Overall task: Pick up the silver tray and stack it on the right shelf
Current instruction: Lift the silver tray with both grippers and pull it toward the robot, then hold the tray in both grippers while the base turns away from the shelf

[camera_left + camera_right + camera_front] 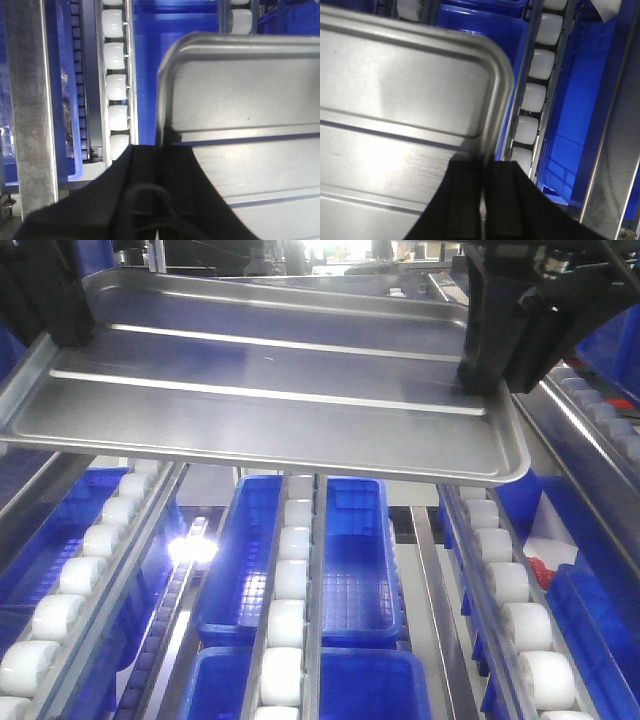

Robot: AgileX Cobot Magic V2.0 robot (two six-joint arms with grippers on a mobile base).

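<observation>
The silver tray [270, 390] is held in the air, nearly level, with its two long ribs showing. My left gripper [68, 335] is shut on the tray's left rim and my right gripper [485, 380] is shut on its right rim. In the left wrist view the black fingers of the left gripper [160, 147] pinch the edge of the tray [250, 100] near a rounded corner. The right wrist view shows the right gripper [484, 165] clamped the same way on the tray [395, 90]. Under the tray run lanes of white rollers [285, 620].
Blue plastic bins [350, 570] sit below the roller lanes [115, 85] [535, 95]. A steel rail [30, 100] runs along the left, and another slanted rail [590, 440] runs along the right. A bright glare [195, 548] shines between the lanes.
</observation>
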